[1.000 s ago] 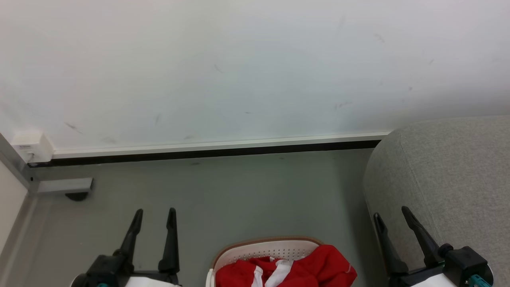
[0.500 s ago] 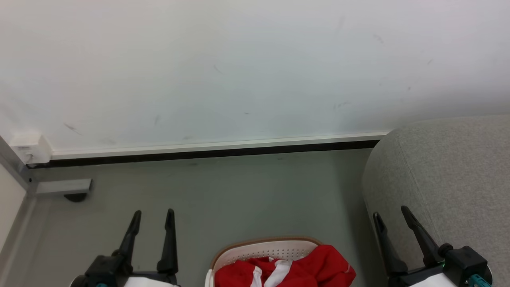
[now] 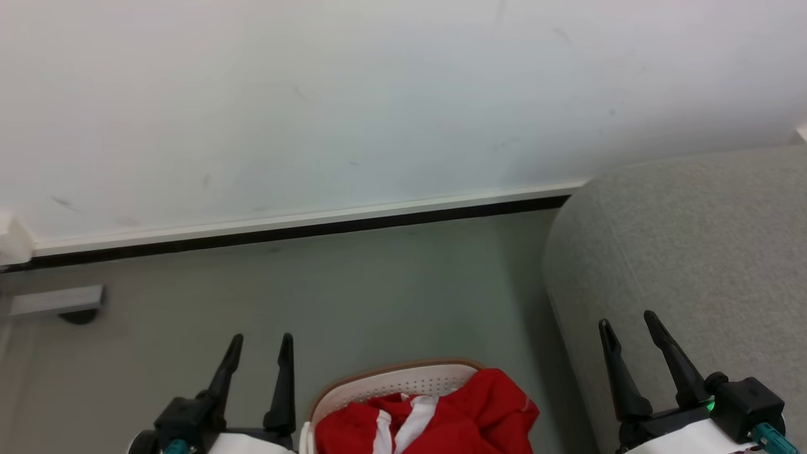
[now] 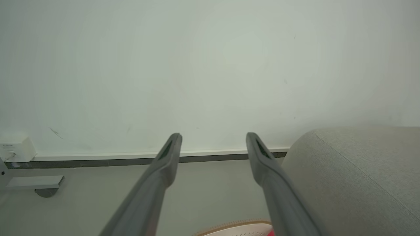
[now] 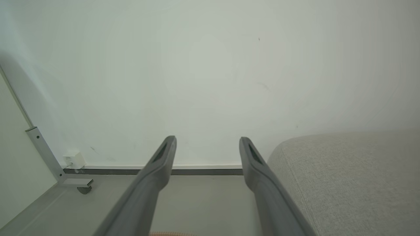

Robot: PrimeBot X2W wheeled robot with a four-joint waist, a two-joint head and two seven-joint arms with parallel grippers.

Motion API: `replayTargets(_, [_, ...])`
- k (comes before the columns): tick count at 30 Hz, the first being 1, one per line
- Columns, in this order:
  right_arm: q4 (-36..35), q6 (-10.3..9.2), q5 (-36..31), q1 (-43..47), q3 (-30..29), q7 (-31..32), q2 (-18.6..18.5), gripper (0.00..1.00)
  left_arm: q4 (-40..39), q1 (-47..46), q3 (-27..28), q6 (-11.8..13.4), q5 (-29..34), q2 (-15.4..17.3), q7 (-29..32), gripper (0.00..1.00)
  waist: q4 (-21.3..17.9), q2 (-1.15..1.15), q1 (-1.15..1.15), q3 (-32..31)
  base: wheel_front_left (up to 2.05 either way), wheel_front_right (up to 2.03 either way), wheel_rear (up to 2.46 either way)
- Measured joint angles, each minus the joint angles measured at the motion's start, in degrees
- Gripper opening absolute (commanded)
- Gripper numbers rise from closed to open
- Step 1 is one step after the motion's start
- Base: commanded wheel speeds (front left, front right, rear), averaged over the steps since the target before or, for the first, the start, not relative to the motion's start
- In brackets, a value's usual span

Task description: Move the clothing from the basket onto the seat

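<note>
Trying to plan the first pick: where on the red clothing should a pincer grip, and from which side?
Probably the raised, bunched hump of the clothing at its right, which mounds over the basket rim. Come down from above with the open right pincer, since the basket wall blocks a sideways approach and that arm is nearest the seat.

Even, diffuse indoor light, bright pale wall (image 3: 378,94) with faint green cast, soft shadow on floor (image 3: 378,296) beside the seat (image 3: 693,239), head view slightly smeared at its left edge, wrist views dimmer toward corners, left gripper (image 4: 213,141) and right gripper (image 5: 207,142) fingers blurring near the bottom edge
</note>
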Motion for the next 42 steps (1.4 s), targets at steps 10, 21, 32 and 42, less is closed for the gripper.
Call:
replayTargets(10, [-0.48,0.0,3.03,-1.93,-0.33,0.0,0.63,1.0,10.06,-2.69,-0.36,-1.21,0.74,0.02,0.0,1.0,-6.41,0.0,0.0,2.98,0.0,0.0,0.0])
replayTargets(21, [-1.26,0.0,4.52,-4.8,-0.88,-0.1,0.54,1.0,27.67,-9.22,-3.0,-2.54,2.48,0.19,0.0,1.0,-12.73,0.0,0.0,7.02,0.0,0.0,0.0])
replayTargets(32, [-3.3,0.0,6.06,-7.92,-2.76,-0.1,0.55,1.0,47.43,-20.19,-6.68,-5.34,4.33,1.81,2.02,1.0,-17.35,0.0,0.0,13.55,0.0,0.0,0.0])
replayTargets(42, [-6.6,0.0,6.54,-10.74,-5.19,-0.11,1.8,1.0,59.32,-28.98,-9.89,-6.56,5.21,5.48,8.38,1.0,-20.9,0.0,0.0,22.04,0.0,0.0,0.0])
